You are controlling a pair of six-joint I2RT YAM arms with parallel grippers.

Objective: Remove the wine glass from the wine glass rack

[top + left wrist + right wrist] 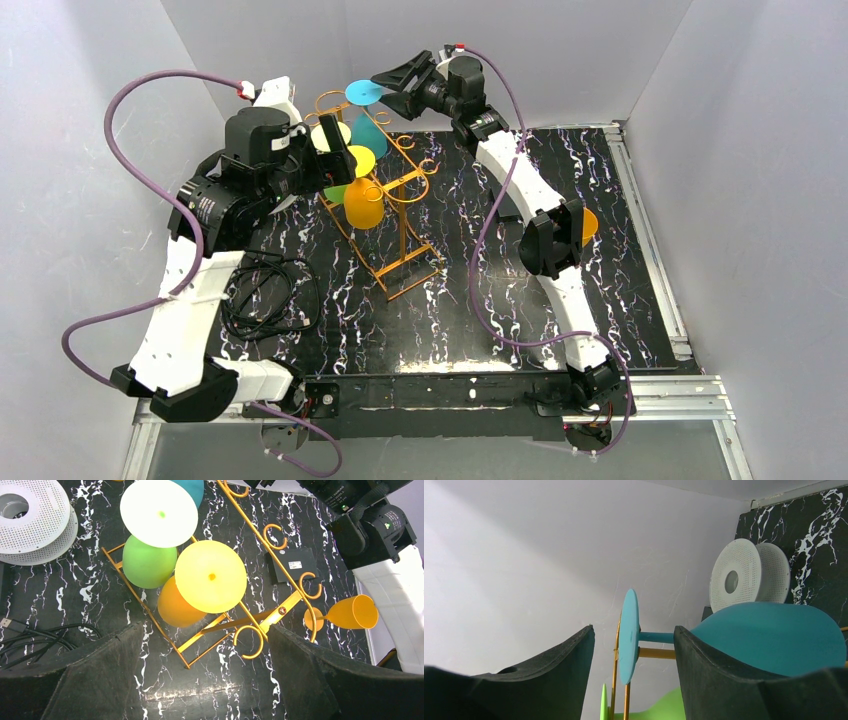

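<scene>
Top view: the wine glass rack [404, 240] stands on the counter [600, 300], the teal wine glass [368, 135] hanging at its far end; left wrist view: the left pincer [205, 680] gapes empty above the rack; right wrist view: the right pincer [634, 630] is spread wide astride that glass's foot, gripping nothing.

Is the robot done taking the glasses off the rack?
Not yet. One orange glass lies on the table, off the rack. The right gripper is open around the teal glass's foot, not gripping. The left gripper hovers open above. A green glass and second orange glass hang too.
</scene>
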